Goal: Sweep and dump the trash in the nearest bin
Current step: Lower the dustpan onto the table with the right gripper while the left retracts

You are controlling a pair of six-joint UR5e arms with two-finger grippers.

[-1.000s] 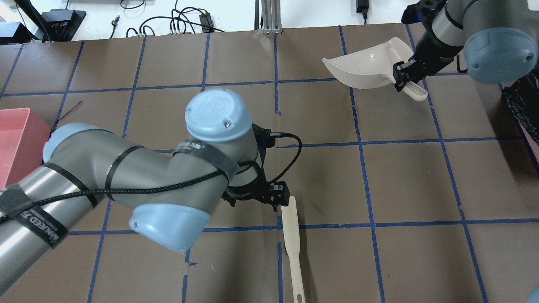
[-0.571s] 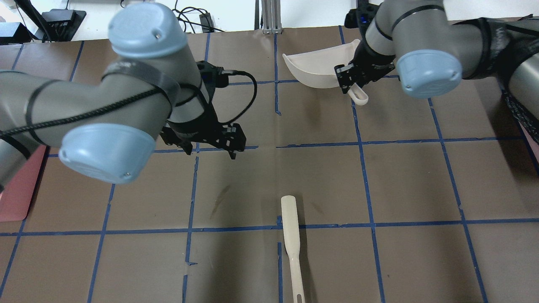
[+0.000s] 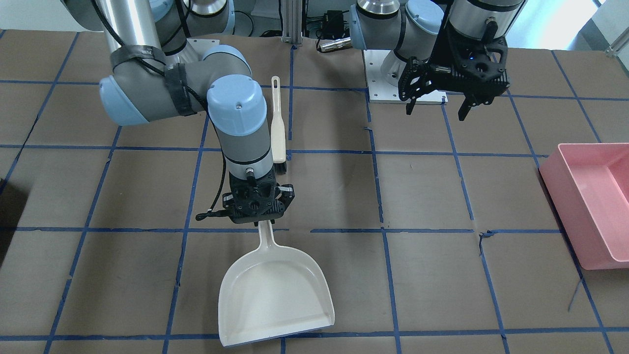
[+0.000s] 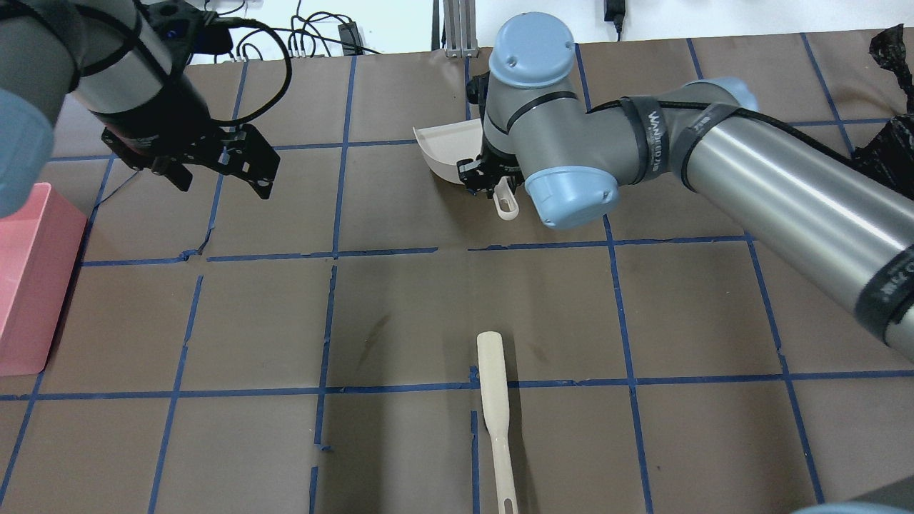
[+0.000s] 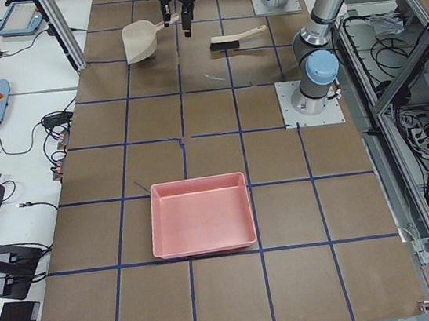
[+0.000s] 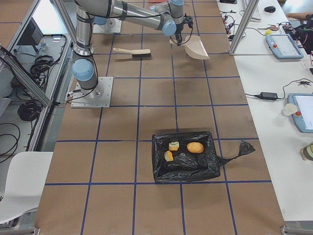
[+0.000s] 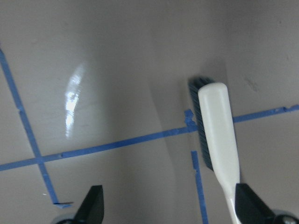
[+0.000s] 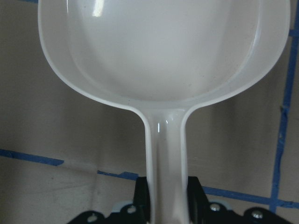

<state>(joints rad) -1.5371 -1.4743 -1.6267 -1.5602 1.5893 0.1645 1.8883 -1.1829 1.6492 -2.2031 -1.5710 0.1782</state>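
Note:
The trash, a golden-brown lump (image 6: 195, 147) and two pale ragged chunks (image 6: 173, 146), lies inside the black-bag-lined bin (image 6: 195, 166). My right gripper (image 3: 258, 206) is shut on the handle of the cream dustpan (image 3: 275, 295), whose scoop (image 8: 163, 51) holds nothing. The dustpan (image 4: 446, 153) sits at the far middle of the table. The cream brush (image 4: 493, 400) lies alone near my arm bases, bristles down. My left gripper (image 4: 221, 171) hangs open and empty at the far left, well away from the brush (image 7: 217, 135).
A pink bin (image 3: 589, 196) stands at the table's end on my left side, also seen as the pink bin (image 5: 202, 213). The black bag (image 4: 889, 143) shows at the right edge. Blue tape lines grid the brown tabletop.
My left gripper has moved farther left and forward, away from the brush. The right arm has carried the dustpan leftward to the table's far middle.

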